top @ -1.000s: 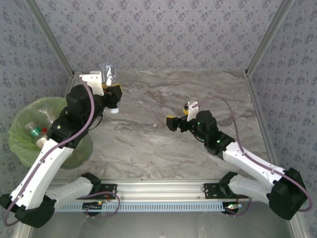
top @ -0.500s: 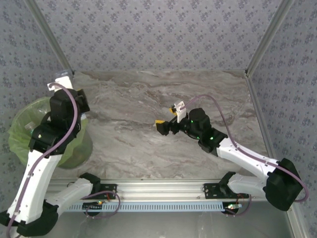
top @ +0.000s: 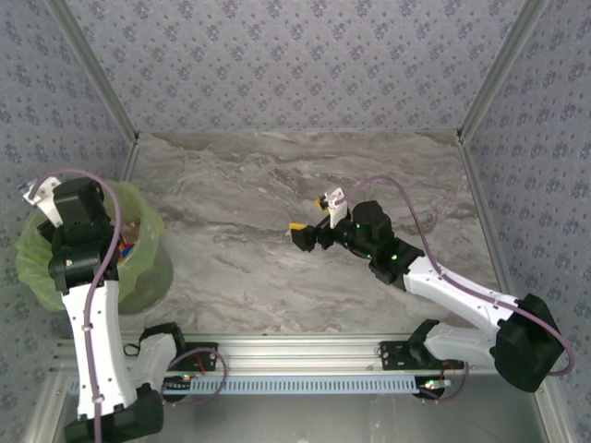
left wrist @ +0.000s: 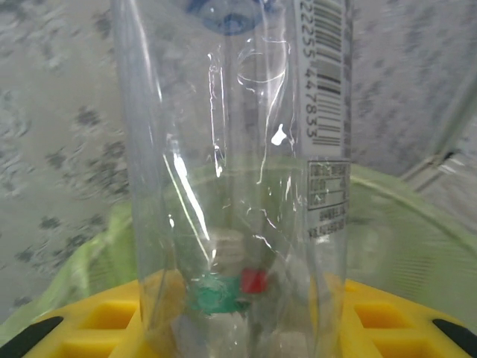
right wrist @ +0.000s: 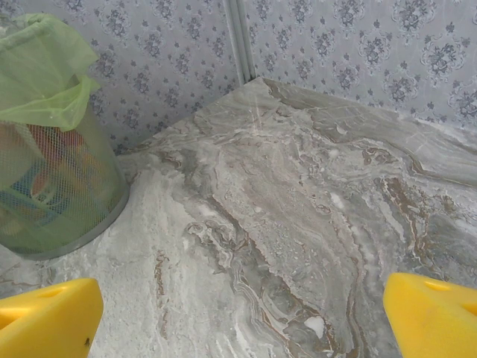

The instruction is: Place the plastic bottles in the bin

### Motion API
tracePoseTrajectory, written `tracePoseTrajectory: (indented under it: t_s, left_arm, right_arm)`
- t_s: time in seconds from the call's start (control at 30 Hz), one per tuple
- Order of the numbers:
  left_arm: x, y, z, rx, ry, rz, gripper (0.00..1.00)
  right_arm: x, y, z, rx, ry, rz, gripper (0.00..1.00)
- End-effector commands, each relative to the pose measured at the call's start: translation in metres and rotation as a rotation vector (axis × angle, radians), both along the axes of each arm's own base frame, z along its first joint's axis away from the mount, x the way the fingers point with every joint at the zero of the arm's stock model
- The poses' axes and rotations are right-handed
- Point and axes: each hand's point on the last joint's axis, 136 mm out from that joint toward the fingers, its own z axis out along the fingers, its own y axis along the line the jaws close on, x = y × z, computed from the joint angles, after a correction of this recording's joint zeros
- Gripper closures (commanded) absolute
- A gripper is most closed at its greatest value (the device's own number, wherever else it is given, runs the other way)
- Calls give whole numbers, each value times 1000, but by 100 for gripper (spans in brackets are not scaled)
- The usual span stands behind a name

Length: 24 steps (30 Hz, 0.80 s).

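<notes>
Left gripper (left wrist: 238,328) is clamping seemingly the last clear plastic bottle (left wrist: 223,149) above the round green-bagged bin (top: 35,272) at frame-left; right gripper (right wrist: 238,321) is idling, fingers apart.

Left arm (top: 92,337), right arm (top: 457,293): white moulded links between black joint housings. Black bulky base joint (top: 526,349) at the lower end of each. Purple-grey cable (top: 111,198) looped alongside the links. Small green indicator lights (top: 392,248) on the right arm's black forearm section. White tab (top: 333,199) at the wrist. Fingers (right wrist: 45,324) yellow and blocky, with square recesses (left wrist: 100,321) and black outer edges.
</notes>
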Motion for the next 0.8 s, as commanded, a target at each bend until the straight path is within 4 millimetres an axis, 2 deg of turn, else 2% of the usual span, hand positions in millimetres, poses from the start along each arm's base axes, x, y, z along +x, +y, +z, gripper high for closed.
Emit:
tracePoseTrajectory:
  t_s: [0.0,0.13,0.23,0.47,0.5,0.57,0.6,0.7,0.77]
  left_arm:
    - [-6,8,-10,-72,-55,42,59]
    - [-16,20,-24,-100,-37,103,59]
    - [-22,23,-30,-121,-33,131,55]
    - [-10,6,-45,-260,-47,56,44]
    - [-9,3,-47,-279,-51,51,42]
    - [-11,2,-46,-304,-64,64,27]
    - [-13,2,-44,-306,-67,74,22]
    - [-18,0,-32,-302,-92,82,14]
    - [-18,-4,-24,-310,-114,61,5]
  right_arm:
    - [1,3,3,1,-31,16,1]
    - [2,5,6,0,-33,21,1]
    - [2,6,6,-2,-28,23,1]
    - [3,6,3,1,-14,17,1]
    - [3,6,4,3,-14,15,1]
    - [4,7,3,0,-13,14,1]
    - [5,7,3,-2,-13,12,1]
    - [6,8,4,-7,-14,13,1]
    - [7,8,3,-10,-14,10,1]
